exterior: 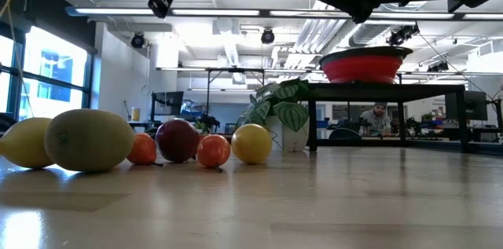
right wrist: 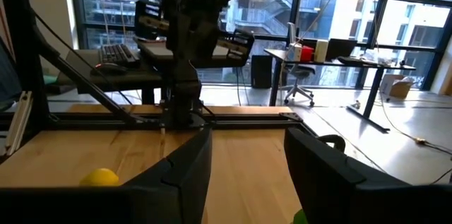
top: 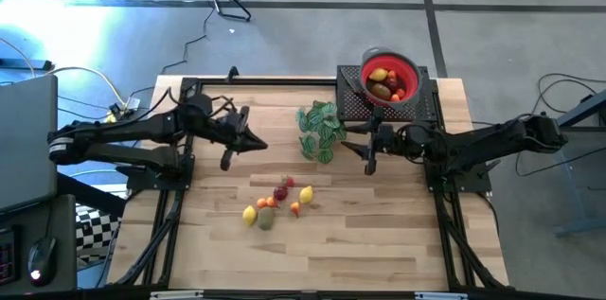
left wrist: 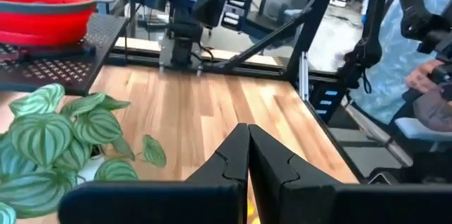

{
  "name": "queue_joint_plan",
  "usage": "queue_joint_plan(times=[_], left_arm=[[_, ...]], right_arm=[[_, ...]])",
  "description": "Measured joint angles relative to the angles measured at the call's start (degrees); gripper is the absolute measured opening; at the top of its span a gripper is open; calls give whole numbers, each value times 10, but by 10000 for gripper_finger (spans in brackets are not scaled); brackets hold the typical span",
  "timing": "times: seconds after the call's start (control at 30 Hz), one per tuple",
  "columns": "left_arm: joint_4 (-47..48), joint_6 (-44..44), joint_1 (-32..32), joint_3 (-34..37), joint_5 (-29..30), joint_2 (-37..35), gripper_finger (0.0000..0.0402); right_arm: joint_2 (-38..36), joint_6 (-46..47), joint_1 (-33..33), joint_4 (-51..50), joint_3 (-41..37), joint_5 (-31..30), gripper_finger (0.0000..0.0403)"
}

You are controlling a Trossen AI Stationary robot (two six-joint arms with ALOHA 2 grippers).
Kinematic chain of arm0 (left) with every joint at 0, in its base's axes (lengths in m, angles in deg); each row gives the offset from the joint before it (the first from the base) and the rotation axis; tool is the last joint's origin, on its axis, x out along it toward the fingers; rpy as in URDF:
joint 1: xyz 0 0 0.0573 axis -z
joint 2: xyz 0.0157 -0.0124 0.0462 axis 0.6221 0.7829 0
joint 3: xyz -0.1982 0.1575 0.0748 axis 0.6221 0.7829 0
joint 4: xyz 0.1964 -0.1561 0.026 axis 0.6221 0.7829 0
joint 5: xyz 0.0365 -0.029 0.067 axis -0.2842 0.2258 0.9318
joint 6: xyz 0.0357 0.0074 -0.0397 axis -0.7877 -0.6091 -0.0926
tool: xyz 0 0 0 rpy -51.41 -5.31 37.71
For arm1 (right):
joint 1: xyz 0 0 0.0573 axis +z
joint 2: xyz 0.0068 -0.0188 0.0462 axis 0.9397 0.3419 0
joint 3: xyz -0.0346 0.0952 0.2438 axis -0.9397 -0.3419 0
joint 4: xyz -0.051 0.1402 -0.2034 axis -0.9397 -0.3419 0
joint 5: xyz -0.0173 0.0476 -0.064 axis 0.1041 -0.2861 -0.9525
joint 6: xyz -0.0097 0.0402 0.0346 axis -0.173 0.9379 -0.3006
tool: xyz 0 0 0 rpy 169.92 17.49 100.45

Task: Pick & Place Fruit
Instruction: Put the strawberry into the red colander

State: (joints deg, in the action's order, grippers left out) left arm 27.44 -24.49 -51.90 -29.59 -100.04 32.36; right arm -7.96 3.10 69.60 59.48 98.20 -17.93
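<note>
Several small toy fruits (top: 276,202) lie in a loose cluster on the wooden table, near its middle toward the front edge: yellow lemons (exterior: 251,143), a red piece (exterior: 178,139), orange pieces (exterior: 213,151) and a brown-green one (exterior: 89,139). More fruit sits in the red bowl (top: 390,78) at the back right. My left gripper (top: 258,145) hangs above the table, left of the plant, fingers shut (left wrist: 248,131) on nothing. My right gripper (top: 352,147) hovers right of the plant, open (right wrist: 247,146) and empty. Both point level toward the table's middle.
A green striped plant sprig (top: 319,131) stands between the two grippers. The bowl rests on a black perforated stand (top: 352,101) at the far right corner. Black frame rails run along the table's left, right and far edges. A person (exterior: 380,115) sits beyond the table.
</note>
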Motion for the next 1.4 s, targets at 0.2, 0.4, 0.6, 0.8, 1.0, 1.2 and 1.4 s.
queue_joint_plan(times=[0.2,0.4,0.6,0.8,1.0,1.2,1.4], left_arm=[[2,-42,0,0,14,25,3],[0,-79,0,0,21,58,63],[-15,-106,0,0,21,76,168],[8,-111,0,0,21,78,228],[24,-110,0,0,21,90,232],[39,-125,0,0,38,144,220],[40,-125,0,0,33,209,218]], right_arm=[[-3,4,0,-4,0,0,171],[-15,4,0,-17,0,0,171],[-26,13,0,-42,0,0,171],[-28,14,0,-40,0,17,171],[-28,15,0,-32,0,30,171],[-28,15,0,-31,0,29,171],[-28,15,0,-29,0,28,171]])
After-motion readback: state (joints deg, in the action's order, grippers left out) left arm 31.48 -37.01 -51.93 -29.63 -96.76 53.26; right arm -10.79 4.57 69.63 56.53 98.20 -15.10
